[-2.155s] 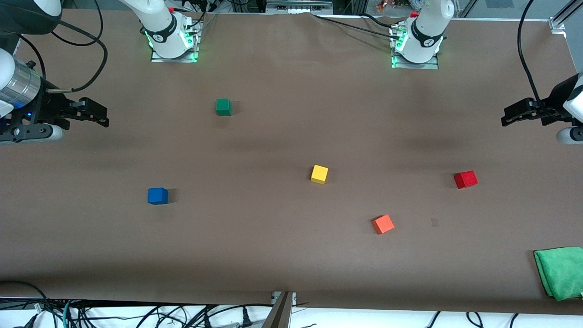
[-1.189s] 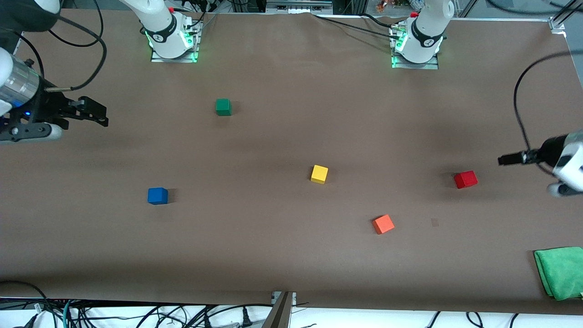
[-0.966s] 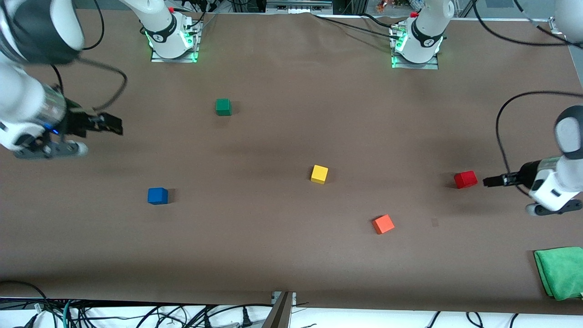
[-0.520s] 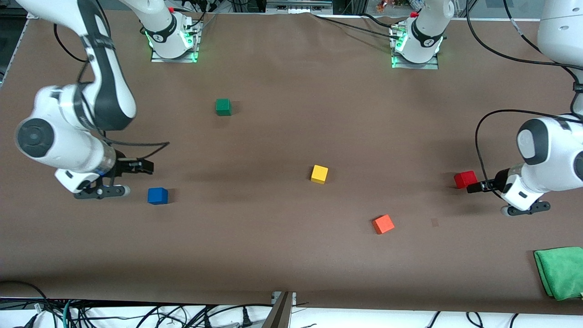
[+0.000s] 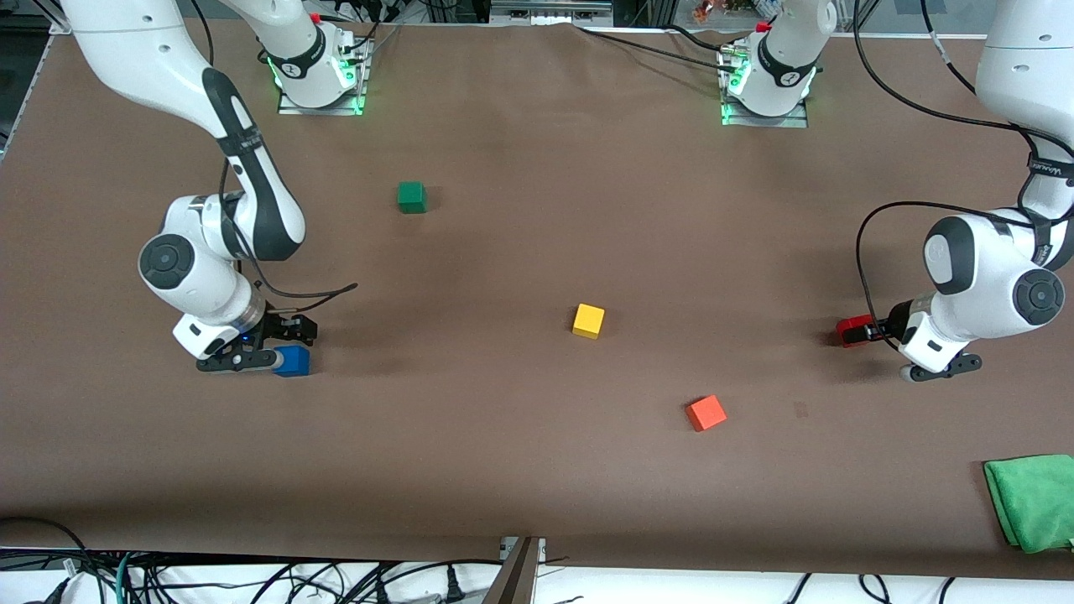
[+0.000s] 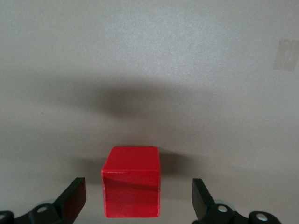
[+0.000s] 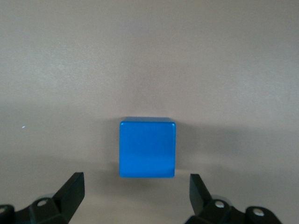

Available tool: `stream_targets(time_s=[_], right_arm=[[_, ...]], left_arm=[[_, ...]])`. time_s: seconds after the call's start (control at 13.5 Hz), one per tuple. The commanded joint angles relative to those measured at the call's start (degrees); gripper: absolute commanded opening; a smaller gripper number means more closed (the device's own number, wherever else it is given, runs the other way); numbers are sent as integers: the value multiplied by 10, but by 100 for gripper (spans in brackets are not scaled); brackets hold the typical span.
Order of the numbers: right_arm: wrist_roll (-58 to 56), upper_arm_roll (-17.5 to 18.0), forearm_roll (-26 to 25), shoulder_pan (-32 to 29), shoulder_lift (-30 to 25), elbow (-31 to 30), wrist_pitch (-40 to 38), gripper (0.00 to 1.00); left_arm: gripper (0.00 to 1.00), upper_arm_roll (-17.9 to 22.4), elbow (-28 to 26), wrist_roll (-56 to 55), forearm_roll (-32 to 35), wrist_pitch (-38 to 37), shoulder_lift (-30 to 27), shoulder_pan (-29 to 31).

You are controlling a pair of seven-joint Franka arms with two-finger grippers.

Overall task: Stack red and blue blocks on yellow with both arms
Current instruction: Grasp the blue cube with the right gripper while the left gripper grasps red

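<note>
The deep red cube point(image 5: 851, 330) sits toward the left arm's end of the table. My left gripper point(image 5: 874, 332) is low beside it and open. In the left wrist view the red cube point(image 6: 131, 182) stands partly between the open fingers point(image 6: 74, 199), untouched. The blue cube point(image 5: 294, 361) sits toward the right arm's end. My right gripper point(image 5: 295, 330) is low over it and open. In the right wrist view the blue cube point(image 7: 147, 147) lies just ahead of the open fingertips point(image 7: 73, 190). The yellow cube point(image 5: 588, 320) stands alone mid-table.
A green cube point(image 5: 411, 197) sits nearer the robots' bases. An orange-red cube point(image 5: 706, 413) lies nearer the front camera than the yellow cube. A folded green cloth point(image 5: 1034, 501) lies at the table's corner at the left arm's end.
Both arms swung in from the table's ends and came down. The left gripper now stands at the red cube, the right gripper at the blue cube. No cube has moved.
</note>
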Motion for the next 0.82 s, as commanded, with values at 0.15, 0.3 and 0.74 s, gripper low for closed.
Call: stream_targets(time_s=[0.15, 0.3, 0.74], right_arm=[[-63, 3, 63, -9, 35, 26, 32, 98], [-115, 3, 109, -13, 50, 44, 31, 94], [-137, 2, 108, -14, 60, 64, 26, 91]], left_arm=[[27, -2, -16, -52, 12, 5, -9, 4], [13, -3, -15, -43, 15, 1, -10, 2], [6, -95, 89, -49, 16, -139, -36, -17]])
